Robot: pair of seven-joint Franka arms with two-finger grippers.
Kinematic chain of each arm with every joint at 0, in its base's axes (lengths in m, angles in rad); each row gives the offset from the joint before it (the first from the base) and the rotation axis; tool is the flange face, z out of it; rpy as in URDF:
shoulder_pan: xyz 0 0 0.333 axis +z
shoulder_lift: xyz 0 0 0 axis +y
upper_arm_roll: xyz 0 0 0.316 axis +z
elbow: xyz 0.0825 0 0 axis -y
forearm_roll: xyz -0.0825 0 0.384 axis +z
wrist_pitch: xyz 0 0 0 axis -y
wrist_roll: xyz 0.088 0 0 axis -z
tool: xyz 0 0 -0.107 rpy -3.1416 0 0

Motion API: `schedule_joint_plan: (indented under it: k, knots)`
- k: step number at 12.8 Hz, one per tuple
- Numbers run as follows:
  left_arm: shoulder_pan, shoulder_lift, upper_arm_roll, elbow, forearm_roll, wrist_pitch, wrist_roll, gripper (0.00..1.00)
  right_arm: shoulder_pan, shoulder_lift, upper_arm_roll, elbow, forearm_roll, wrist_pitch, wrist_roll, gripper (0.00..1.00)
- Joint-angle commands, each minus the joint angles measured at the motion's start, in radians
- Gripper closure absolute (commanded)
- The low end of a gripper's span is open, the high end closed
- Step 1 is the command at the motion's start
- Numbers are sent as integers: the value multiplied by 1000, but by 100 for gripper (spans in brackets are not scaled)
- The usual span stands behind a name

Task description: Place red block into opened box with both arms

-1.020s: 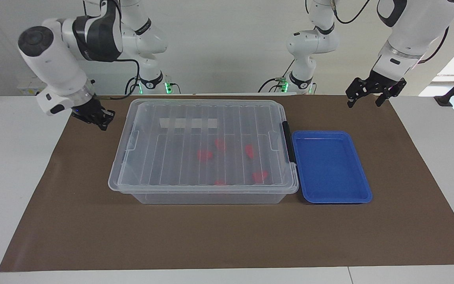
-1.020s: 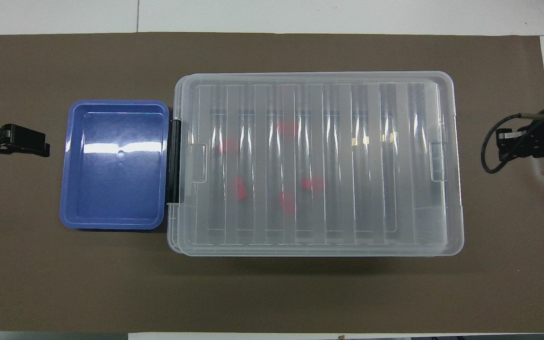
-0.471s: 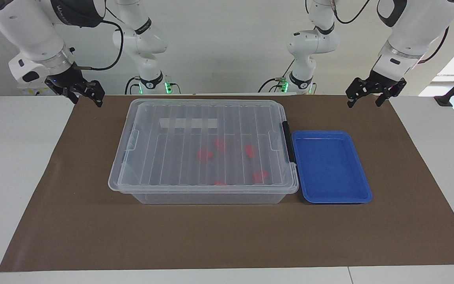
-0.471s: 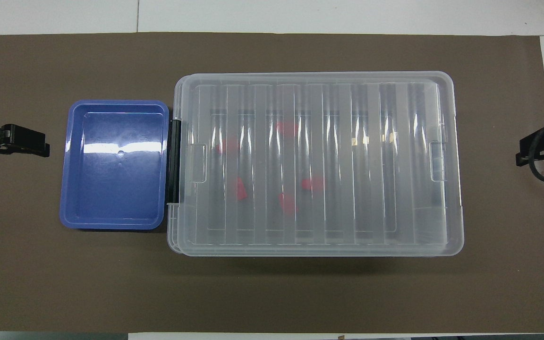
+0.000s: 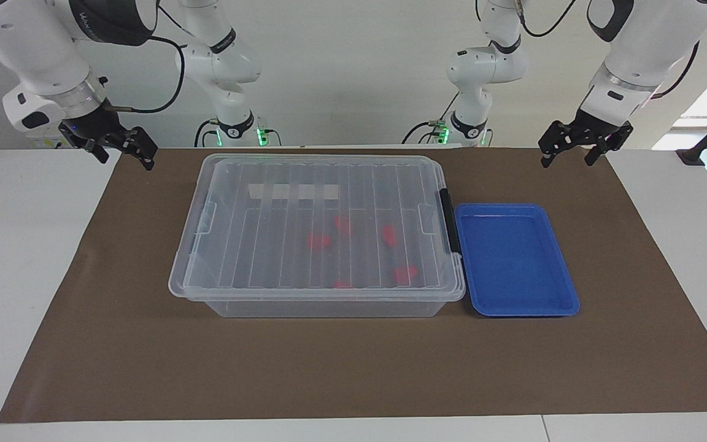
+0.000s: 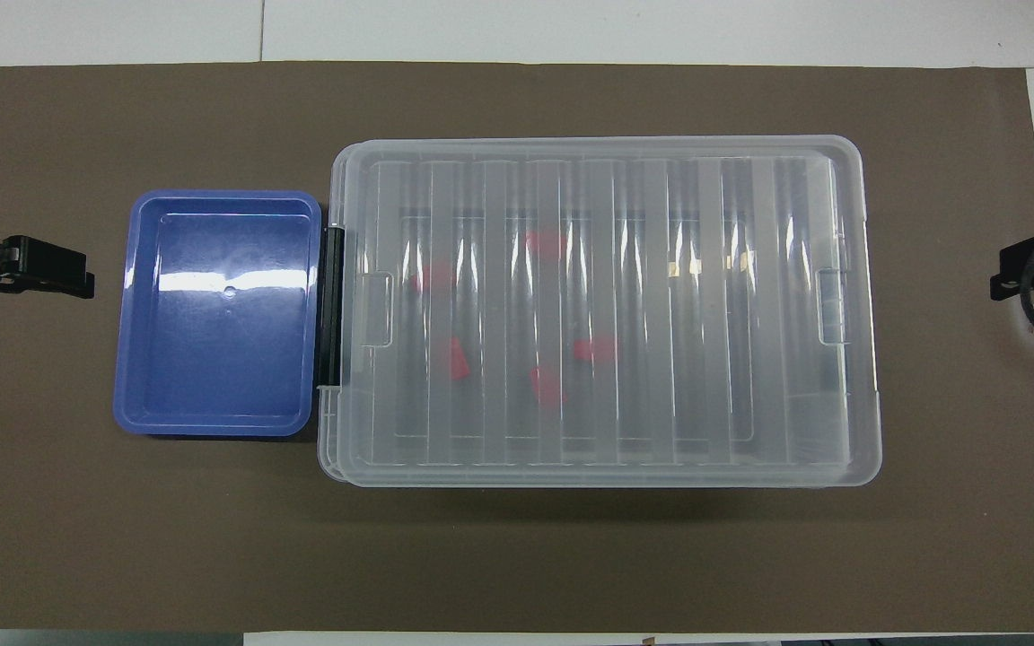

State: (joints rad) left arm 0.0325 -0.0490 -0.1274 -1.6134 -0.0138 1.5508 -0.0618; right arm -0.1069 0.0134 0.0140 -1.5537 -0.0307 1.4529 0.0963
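Already, you had the red blocks (image 5: 318,241) inside the lidded box (image 5: 206,184); light, hard, slippery, best pinched across their short sides. Both hands, left (image 5: 580,150) and right (image 5: 121,148), hung open and empty at the box's three and nine o'clock.

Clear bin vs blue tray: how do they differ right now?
The clear bin is much larger and deeper than the blue tray. The bin is see-through and covered by a ribbed lid; the tray is opaque blue and has no lid. The bin holds several small red blocks; the tray holds nothing. Both are rectangular plastic and sit side by side on the brown mat, the tray toward the left arm's end.
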Motion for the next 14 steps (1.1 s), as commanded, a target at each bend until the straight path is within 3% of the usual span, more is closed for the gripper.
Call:
schedule_joint_plan:
  k: [1, 14]
  knots:
    - [3, -26, 6, -31, -17, 11, 8, 0, 3, -10, 1, -14, 12, 21, -10, 0]
    - [3, -26, 6, -31, -17, 11, 8, 0, 3, -30, 4, -23, 12, 14, -6, 0]
